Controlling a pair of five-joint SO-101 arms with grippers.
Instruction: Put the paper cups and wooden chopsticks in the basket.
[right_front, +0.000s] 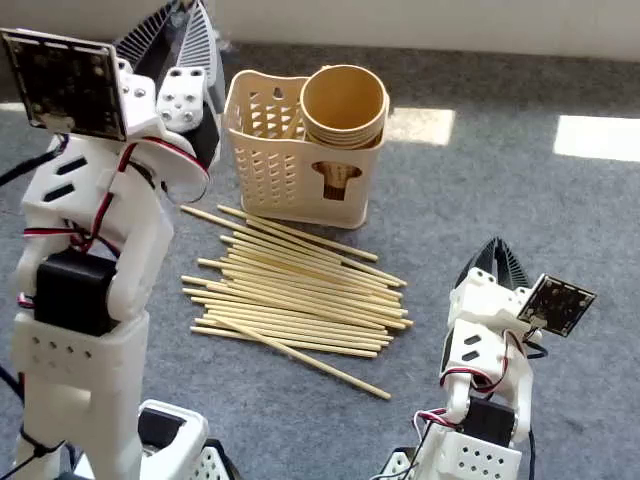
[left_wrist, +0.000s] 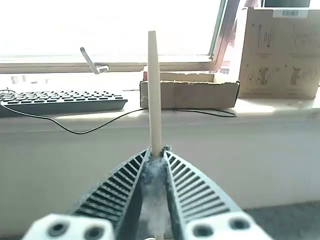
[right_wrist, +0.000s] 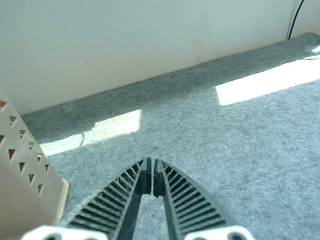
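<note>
Chopsticks (right_front: 300, 297): one loose pile on the grey carpet (right_front: 530, 210), just beside the one basket (right_front: 270, 160). Sticks overlap, so exact count not resolvable. Paper cups (right_front: 344, 104): one nested stack upright inside the basket; only rims show, number unclear. Left end effector (left_wrist: 156, 152) clamped on a single chopstick (left_wrist: 153, 85), its lower end hidden between the jaws. Right end effector (right_wrist: 151, 176) closed, empty, near the pile.

Office: windowsill keyboard (left_wrist: 62, 101), cardboard boxes (left_wrist: 190, 94)
</note>
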